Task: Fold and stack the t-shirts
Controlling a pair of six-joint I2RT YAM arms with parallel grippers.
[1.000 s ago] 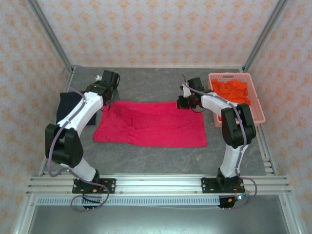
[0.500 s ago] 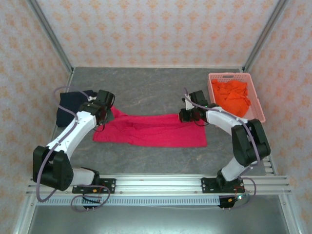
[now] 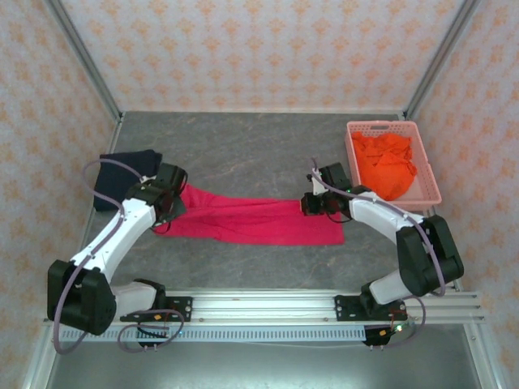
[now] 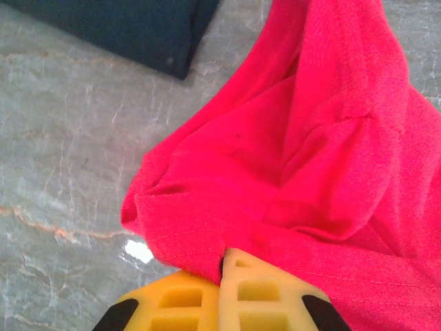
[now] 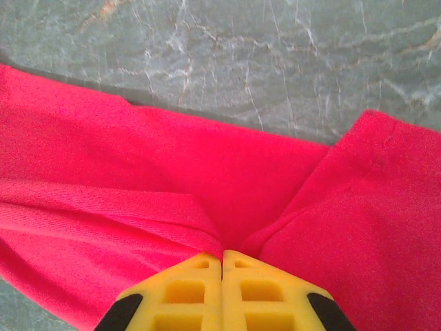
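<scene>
Crimson-pink t-shirt [image 3: 251, 224] lies spread as a long band across the middle of the counter [image 3: 243, 146], between the two arms, with its far edge raised at both ends. The left end effector [image 3: 173, 204] is closed tight on a bunched fold at the cloth's left end; in the left wrist view the yellow fingertips [image 4: 262, 279] meet with the fabric [image 4: 310, 138] pinched between them. The right end effector [image 3: 312, 204] is likewise clamped on the right end, its tips [image 5: 222, 258] pressed together over a pleat of the shirt [image 5: 138, 158]. The cloth looks light, limp and a little stretchy. It will likely sag and wrinkle wherever it is unsupported, so it is best held at the two corners of one edge, with the hem kept taut between the arms so that the fold lands straight; a pinch that catches one layer alone could slip out. Near the left end, just beyond the left arm, lies the navy t-shirt [image 3: 122, 168], a flat dark pad [image 4: 124, 27] that a trailing crimson sleeve could drag over. Well to the right, the orange t-shirt [image 3: 388, 158] is heaped in the pink basket [image 3: 434, 185], which stands close to the right arm's elbow and limits its outward swing.
</scene>
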